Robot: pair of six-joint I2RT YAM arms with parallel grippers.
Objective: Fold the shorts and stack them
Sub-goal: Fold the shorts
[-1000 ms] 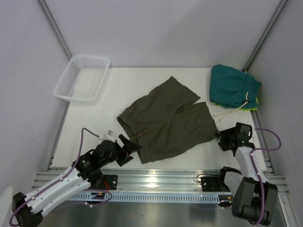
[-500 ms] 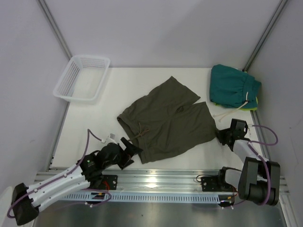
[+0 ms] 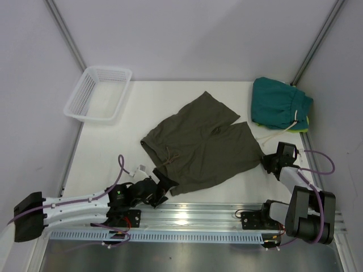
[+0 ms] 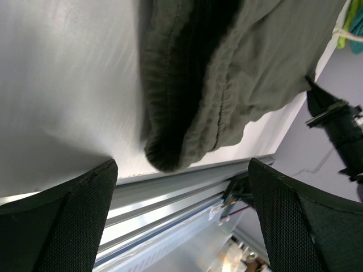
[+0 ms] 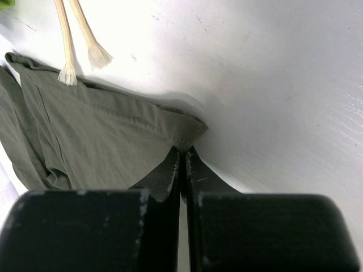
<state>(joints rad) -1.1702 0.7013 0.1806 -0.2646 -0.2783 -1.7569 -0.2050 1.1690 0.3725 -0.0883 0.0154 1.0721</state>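
Now pinching the olive shorts' (image 3: 198,144) hem corner with closed right fingers (image 5: 113,226); straddling waistband corner with wide-open left fingers (image 4: 57,226).

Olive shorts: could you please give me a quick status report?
Left gripper open, straddling waistband corner. Right gripper shut on olive shorts at leg hem. Shorts flat, unfolded. Drawstring ends of teal pair near that hem.

White mesh basket (image 3: 79,97), probably plastic, far-left table (image 3: 108,148) corner
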